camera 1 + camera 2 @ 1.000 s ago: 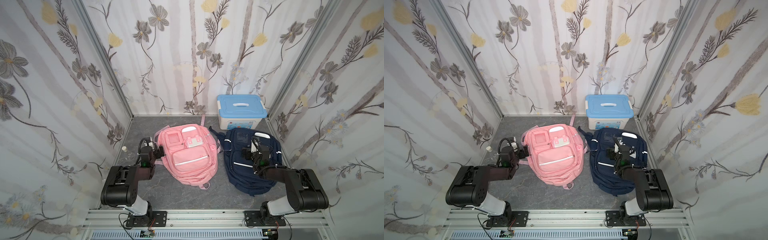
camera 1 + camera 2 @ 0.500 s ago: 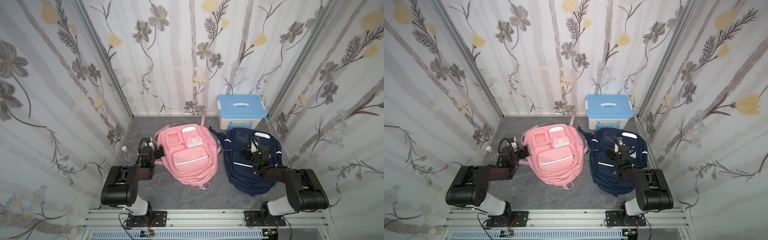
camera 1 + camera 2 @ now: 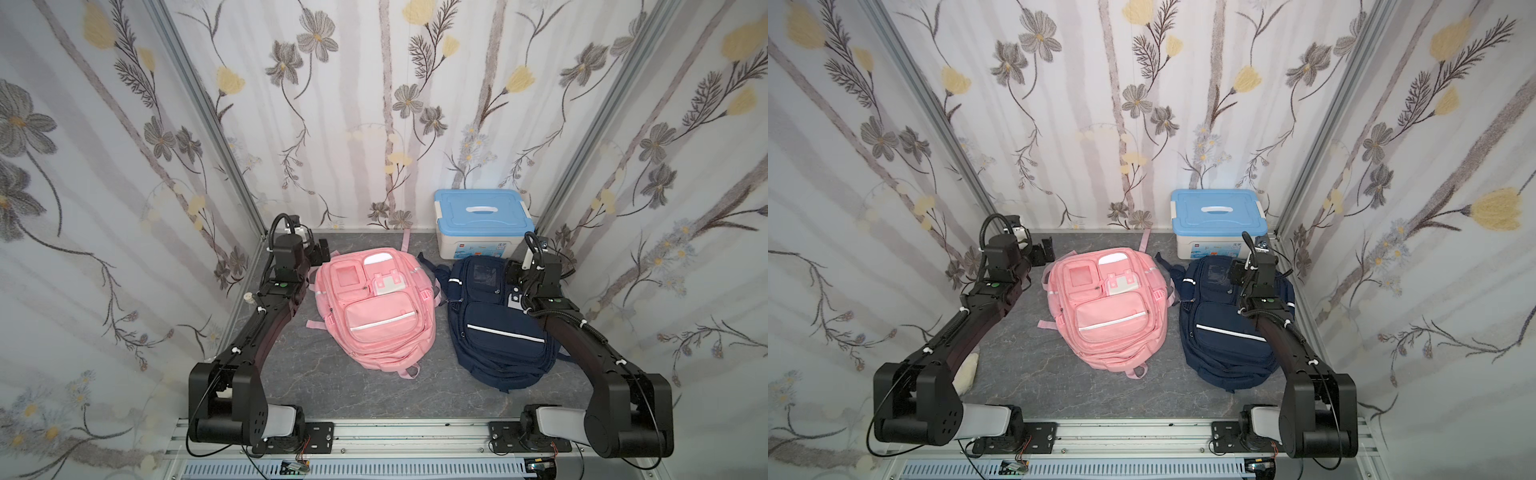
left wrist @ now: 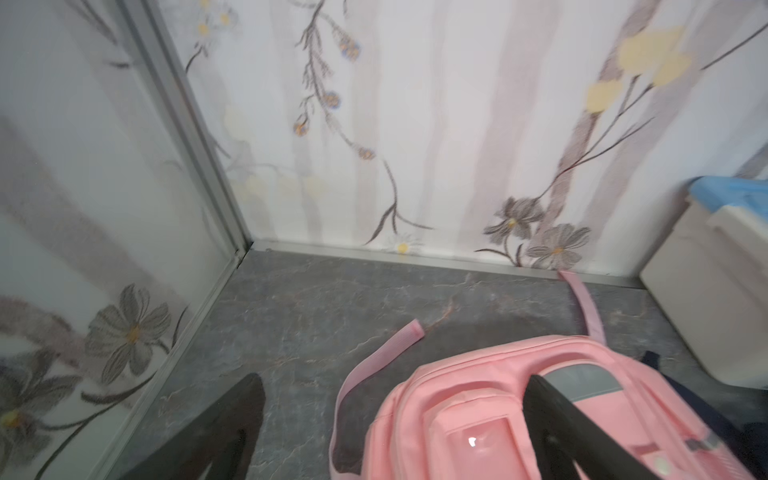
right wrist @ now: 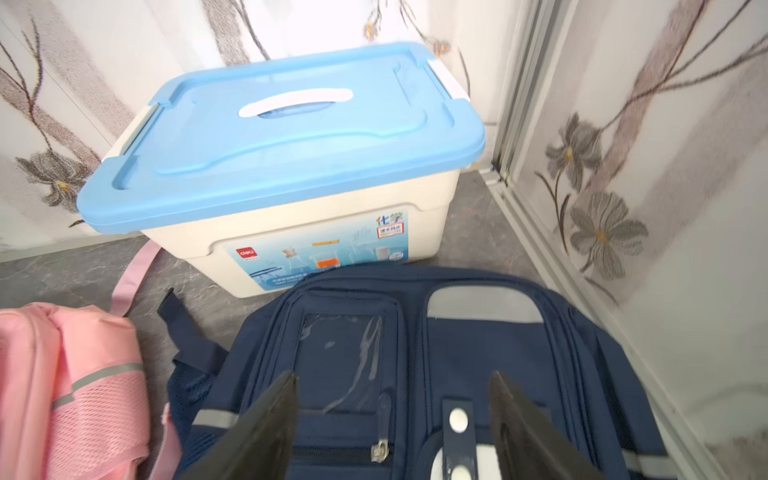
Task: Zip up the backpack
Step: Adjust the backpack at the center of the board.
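Two backpacks lie flat on the grey floor, a pink backpack [image 3: 374,320] [image 3: 1108,320] and a navy backpack [image 3: 498,336] [image 3: 1221,336]. My right gripper [image 3: 513,274] [image 5: 394,376] hovers open over the upper part of the navy backpack [image 5: 478,345]. A silver zipper pull [image 5: 380,451] lies below and between its fingers, untouched. My left gripper [image 3: 322,253] [image 4: 395,380] is open at the pink backpack's [image 4: 478,415] top left corner, one finger over the floor and one over the bag. Neither gripper holds anything.
A white box with a blue lid [image 3: 482,220] [image 5: 291,137] stands at the back wall just behind the navy backpack. Flowered walls close in on three sides. Pink straps [image 4: 382,353] trail on the floor. A white furry thing [image 3: 967,365] lies under the left arm.
The right gripper's jaws have narrowed a little. Both arms have risen, and both backpacks stay where they were.
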